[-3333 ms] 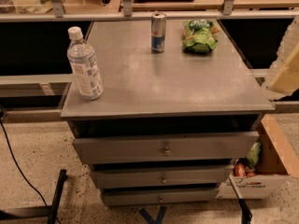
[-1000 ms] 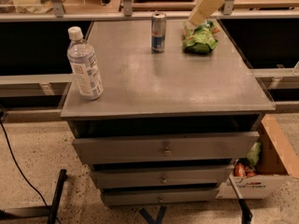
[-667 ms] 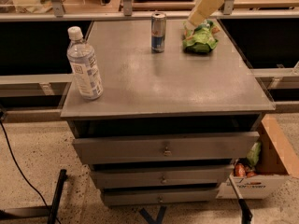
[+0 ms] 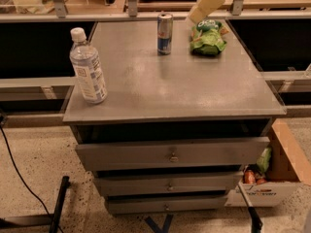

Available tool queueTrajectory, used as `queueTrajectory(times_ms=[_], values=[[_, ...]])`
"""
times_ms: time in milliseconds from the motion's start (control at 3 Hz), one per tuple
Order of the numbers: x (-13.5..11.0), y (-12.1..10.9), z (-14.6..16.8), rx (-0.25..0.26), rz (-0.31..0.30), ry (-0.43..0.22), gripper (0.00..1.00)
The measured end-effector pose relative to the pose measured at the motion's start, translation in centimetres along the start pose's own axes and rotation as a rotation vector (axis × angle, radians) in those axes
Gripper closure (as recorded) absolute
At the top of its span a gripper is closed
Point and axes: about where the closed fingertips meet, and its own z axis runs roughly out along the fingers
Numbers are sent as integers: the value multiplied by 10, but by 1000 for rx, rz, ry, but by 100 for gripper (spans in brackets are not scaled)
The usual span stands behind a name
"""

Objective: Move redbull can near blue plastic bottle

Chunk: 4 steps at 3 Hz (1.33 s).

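Redbull can transfer, read from the near edge of the surface [image 4: 184, 86] to the far one. Nearest, below the top, three drawers [image 4: 170, 153] stand slightly open, with a cardboard box [image 4: 284, 171] on the floor at the right. On the near left corner stands the blue plastic bottle [image 4: 88, 72], upright, white cap on. Well apart from it, close to the far edge and a little right of centre, stands the redbull can [image 4: 164, 34], also upright, long axis vertical. Just beside the can, on its right, lies a green snack bag [image 4: 208, 38]. Farthest back, the hand [image 4: 203, 8] hangs over the far right of the surface, above the bag's back edge, grasping nothing; whether it is released or clenched cannot be told. The governing relation: the can lies left of the hand and lower, with the bag between them underneath. The hand would likely have to travel left past the bag before descending, and the carry would then run diagonally toward the near left corner.
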Motion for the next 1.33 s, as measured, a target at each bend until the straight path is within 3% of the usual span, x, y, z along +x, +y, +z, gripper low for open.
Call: queueTrajectory(times_ms=[667,1333], values=[[-6,-22,57,-15,66,-103,0],[-10,-25,111,-20,123,-231,0]])
